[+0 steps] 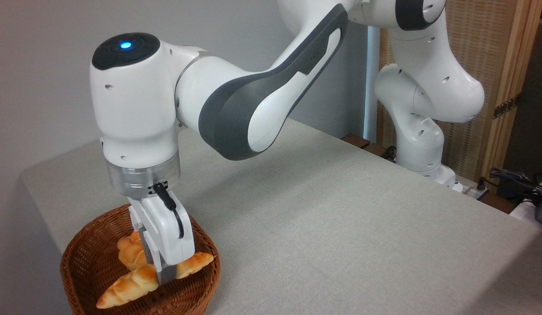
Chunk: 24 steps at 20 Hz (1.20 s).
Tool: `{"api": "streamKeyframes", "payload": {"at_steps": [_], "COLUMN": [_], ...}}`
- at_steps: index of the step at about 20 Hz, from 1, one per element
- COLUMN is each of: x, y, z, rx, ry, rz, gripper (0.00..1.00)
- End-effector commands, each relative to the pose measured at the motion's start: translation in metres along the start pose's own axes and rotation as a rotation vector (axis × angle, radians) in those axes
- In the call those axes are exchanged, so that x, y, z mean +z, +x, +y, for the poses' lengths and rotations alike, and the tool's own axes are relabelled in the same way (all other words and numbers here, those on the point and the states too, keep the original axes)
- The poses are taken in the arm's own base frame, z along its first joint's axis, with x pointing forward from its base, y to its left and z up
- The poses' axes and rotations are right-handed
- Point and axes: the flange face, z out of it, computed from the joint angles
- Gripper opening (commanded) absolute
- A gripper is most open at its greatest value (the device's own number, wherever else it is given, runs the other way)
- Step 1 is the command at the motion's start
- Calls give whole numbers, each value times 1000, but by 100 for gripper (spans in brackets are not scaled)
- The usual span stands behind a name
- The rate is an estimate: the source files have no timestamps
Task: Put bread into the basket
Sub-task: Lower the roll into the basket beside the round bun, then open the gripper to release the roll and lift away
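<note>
gripper (165,274) down inside basket (78,262) | fingers clamped on bread (135,282) mid-loaf, beside bun (130,253) | tip: lower until it rests, then open gently, lift straight up

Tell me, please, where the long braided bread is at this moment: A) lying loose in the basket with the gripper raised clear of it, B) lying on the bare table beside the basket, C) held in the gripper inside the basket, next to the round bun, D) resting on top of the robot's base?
C: the gripper is closed around the middle of the bread, low within the rim of the basket, beside the round bun.
</note>
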Motion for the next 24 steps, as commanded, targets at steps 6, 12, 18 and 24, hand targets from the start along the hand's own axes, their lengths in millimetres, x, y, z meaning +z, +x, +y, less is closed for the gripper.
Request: {"api": "streamKeyframes", "payload": {"at_steps": [6, 12, 18, 24], "x": [6, 7, -84, -143], "y": [15, 12, -12, -32], "z": [5, 2, 10, 67], "rx": [3, 19, -2, -76], "ry": [-19, -1, 67, -20], "rz": [23, -4, -15, -108], "gripper": [100, 100, 100, 100]}}
